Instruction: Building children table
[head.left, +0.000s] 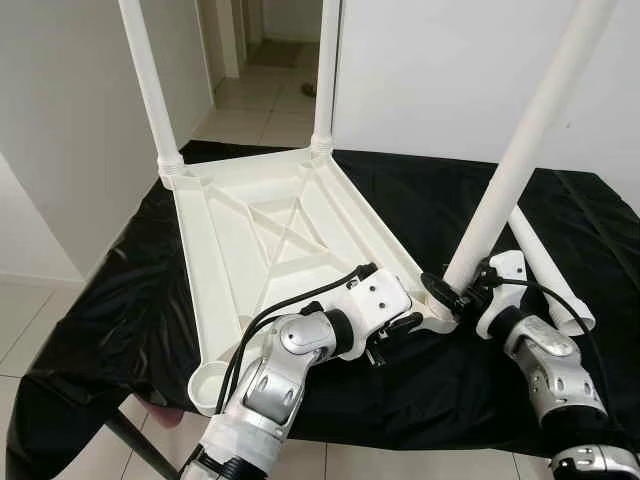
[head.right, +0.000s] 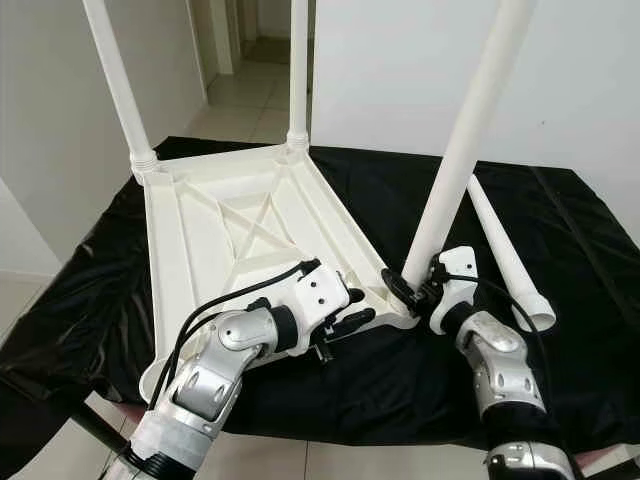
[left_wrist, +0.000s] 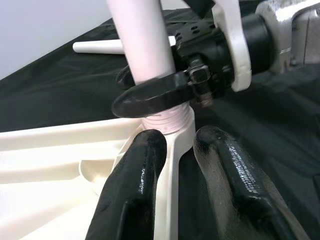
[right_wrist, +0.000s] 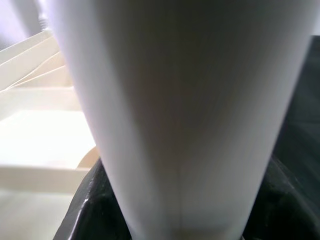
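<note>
An upside-down white plastic tabletop (head.left: 270, 240) lies on the black-draped table (head.left: 420, 200). Two white legs (head.left: 150, 90) (head.left: 327, 70) stand in its far corners. At the near right corner a third leg (head.left: 520, 140) leans to the right over its socket (left_wrist: 167, 122). My right gripper (head.left: 455, 290) is shut on this leg just above the socket, and the leg (right_wrist: 185, 100) shows large in the right wrist view. My left gripper (head.left: 405, 325) is open over the tabletop's rim beside that corner, its fingers (left_wrist: 135, 190) astride the edge. A fourth leg (head.left: 545, 275) lies loose on the cloth.
The near left corner socket (head.left: 207, 385) hangs over the table's front edge. The black cloth drapes off the left side (head.left: 90, 330) over a tiled floor (head.left: 30, 320). White walls stand close behind, with a hallway (head.left: 260, 90) beyond.
</note>
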